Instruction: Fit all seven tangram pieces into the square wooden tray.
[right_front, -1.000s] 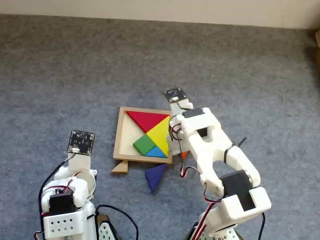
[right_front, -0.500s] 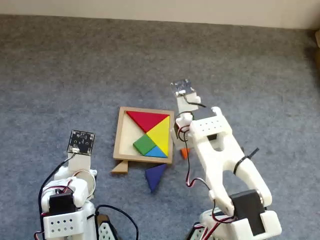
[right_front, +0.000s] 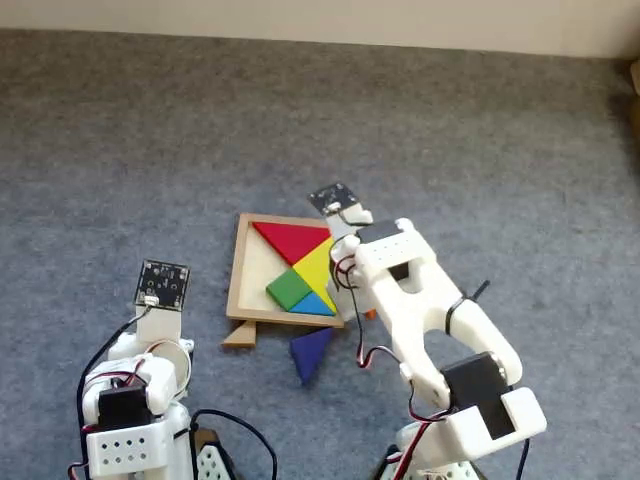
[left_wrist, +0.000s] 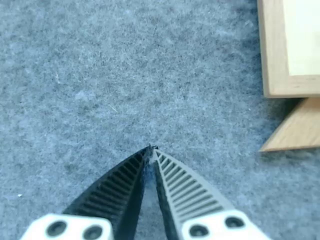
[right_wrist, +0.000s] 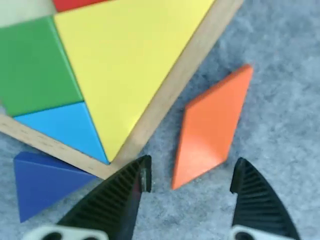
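Observation:
The square wooden tray (right_front: 239, 272) holds a red triangle (right_front: 293, 240), a yellow triangle (right_front: 318, 266), a green square (right_front: 288, 290) and a light blue triangle (right_front: 316, 303). An orange parallelogram (right_wrist: 212, 125) lies on the carpet just outside the tray's right rim (right_wrist: 175, 90). My right gripper (right_wrist: 192, 162) stands open above the orange piece's near end, its fingers straddling it. A dark blue triangle (right_front: 310, 351) and a plain wooden triangle (right_front: 240, 336) lie on the carpet before the tray's front edge. My left gripper (left_wrist: 151, 148) is shut and empty on the carpet, left of the tray's corner (left_wrist: 272, 50).
Grey carpet covers the whole work surface, with open room behind and to the left of the tray. The right arm (right_front: 420, 300) hangs over the tray's right side and hides most of the orange piece in the high view. A pale wall strip (right_front: 320, 15) runs along the back.
The right arm stretched away from the tray to the right half a second ago, then swung back left over the tray's right edge. The left arm has stayed still.

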